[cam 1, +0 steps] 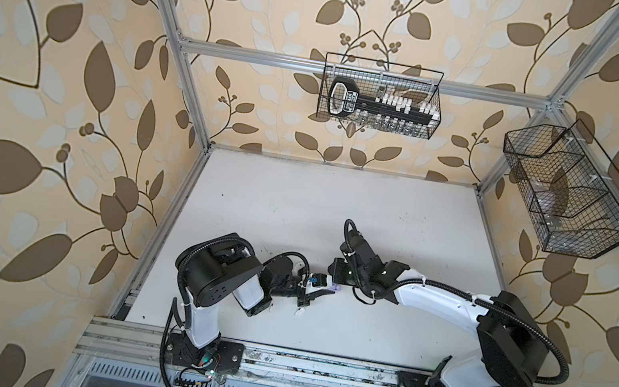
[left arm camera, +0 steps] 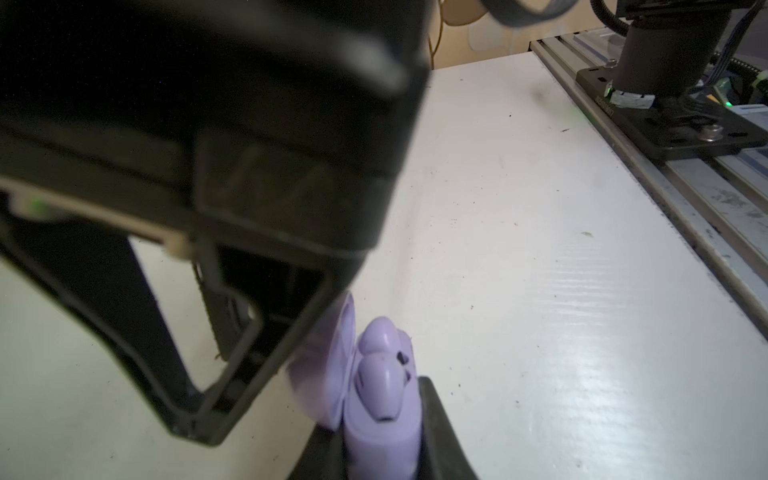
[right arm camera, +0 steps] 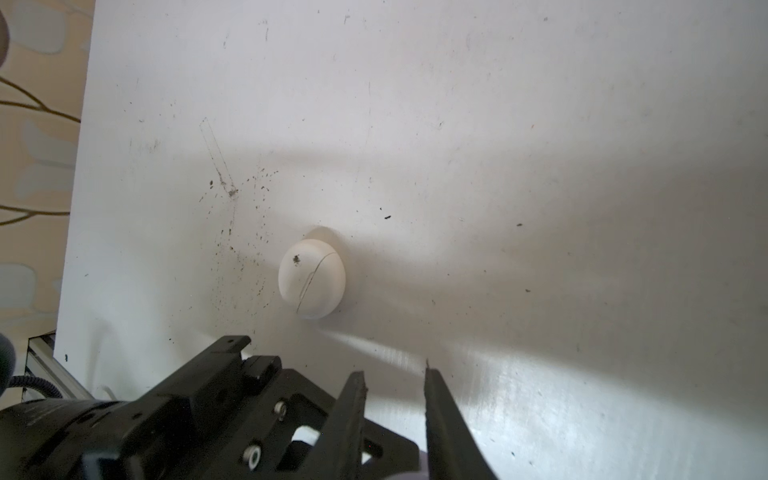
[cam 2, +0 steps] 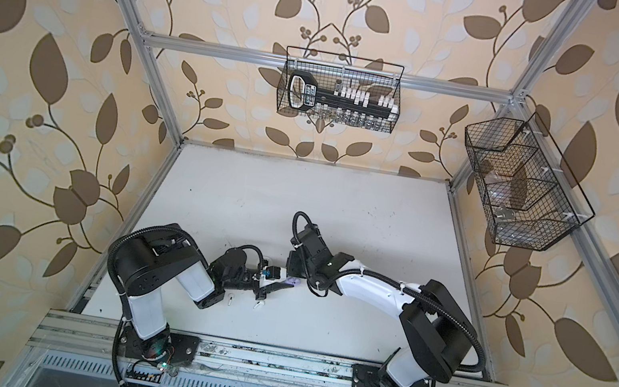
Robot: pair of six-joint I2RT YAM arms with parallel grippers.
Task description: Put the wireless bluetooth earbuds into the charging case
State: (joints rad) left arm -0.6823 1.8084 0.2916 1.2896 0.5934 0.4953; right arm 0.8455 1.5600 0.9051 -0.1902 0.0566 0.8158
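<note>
Earbuds (left arm camera: 380,374) seated in case (left arm camera: 376,453) clamped by left tool (left arm camera: 380,440); right tool (right arm camera: 392,372) ajar, empty; I plan gentle lid (left arm camera: 328,365) push.

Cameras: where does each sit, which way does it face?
Top views: high over the front rail, looking down at the table and back wall; left arm and right arm show whole.
Right wrist: on the right arm, looking down past the open right pincer at the white case.
Left wrist: on the left arm, looking along the left pincer gripping the lavender case; the right pincer looms blurred.
Shared: lavender case, also in both top views.
</note>
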